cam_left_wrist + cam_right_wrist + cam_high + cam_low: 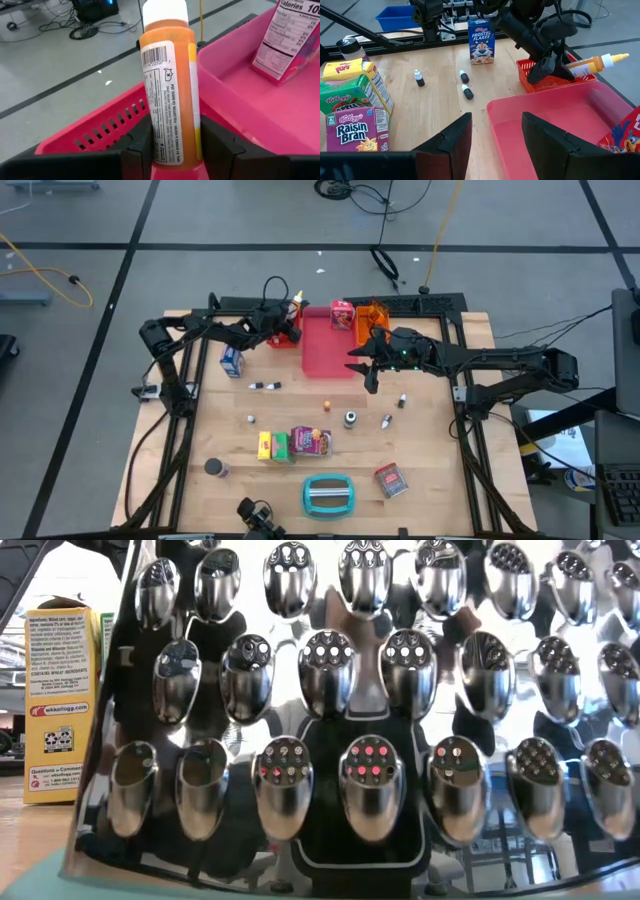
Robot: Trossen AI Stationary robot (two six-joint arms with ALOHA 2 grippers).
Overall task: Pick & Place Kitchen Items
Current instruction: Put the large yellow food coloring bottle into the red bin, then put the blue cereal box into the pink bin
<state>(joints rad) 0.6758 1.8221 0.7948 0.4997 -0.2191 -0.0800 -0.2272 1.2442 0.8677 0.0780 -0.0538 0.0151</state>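
Note:
My left gripper [285,328] is at the table's far side over the red tray [283,332], shut on an orange sauce bottle [167,85] with a white cap. My right gripper [495,125] hangs open over the pink tray's [325,350] right rim [495,107], touching nothing. A red-white box [342,313] stands in the pink tray. A blue-white cereal box [481,40] stands on the table. Yellow [265,445], green [282,446] and purple [311,440] boxes lie together. Tiny bottles [265,385] and a dark can [214,468] sit on the wood. My left gripper pinches the orange bottle by its lower body [165,145] between the two fingers [137,150], which lie along it. The bottle [590,65] is tilted close to level above the red tray [545,75], cap end toward the far edge. Its base shows between the fingers.
An orange tray [372,315] stands right of the pink one. A teal-and-grey grater [329,494] lies near the near edge and fills the low view [350,740]. A red packet [391,479] and small shakers [351,418] lie on the wood between.

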